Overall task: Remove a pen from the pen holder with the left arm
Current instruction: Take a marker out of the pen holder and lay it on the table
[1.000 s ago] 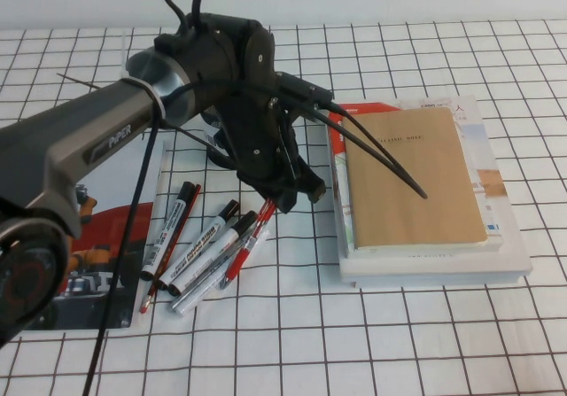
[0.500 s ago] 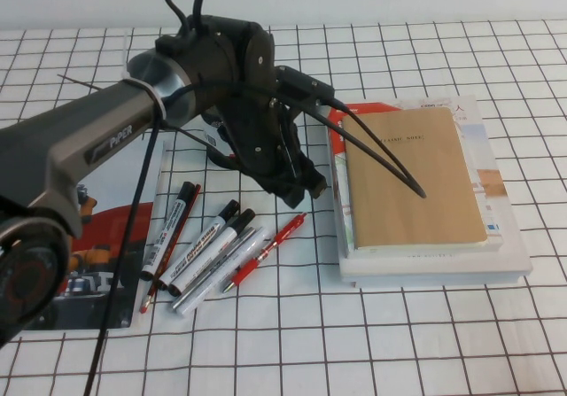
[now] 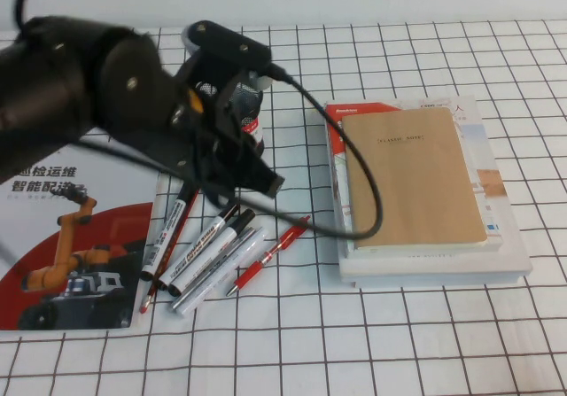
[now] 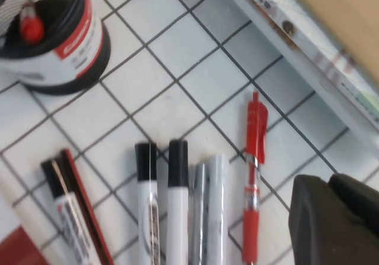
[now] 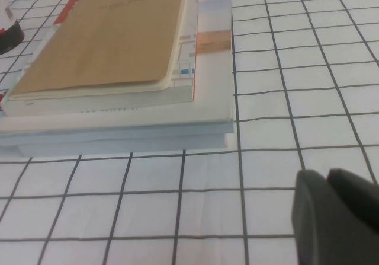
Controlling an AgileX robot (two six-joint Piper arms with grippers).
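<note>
Left gripper (image 3: 268, 183) is raised well above the table and the row of pens, with its fingers closed and nothing between them (the wrist view shows the two dark pads (image 4: 314, 217) pressed together).

Red pen (image 3: 268, 254) lies flat on the checked tablecloth (image 3: 399, 343), clear of the gripper. It sits between the other pens and the stack of books (image 3: 425, 267), tilted, with its clip end toward the books.

Pen holder (image 3: 252, 123) stands upright on the far side of the pens and is mostly hidden behind the left arm in the high view. The left wrist view shows it as a mesh cup with a white and red label (image 4: 59, 40) and one red-capped item (image 4: 31, 28) inside.

Other things lying on the cloth:
- Two white markers with black caps (image 3: 205, 247), side by side.
- Silver pen (image 3: 215, 276), touching them on the side toward the red pen.
- Another black-capped marker (image 3: 168, 232) with a thin red stick (image 3: 170, 247) alongside it, both partly on the edge of the brochure (image 3: 62, 236).

A brown notebook (image 3: 412, 174) lies on top of the book stack.

Right gripper (image 5: 329, 185) is out of the high view. Its own camera shows it just above bare cloth near the corner of the book stack, fingers together and holding nothing.
</note>
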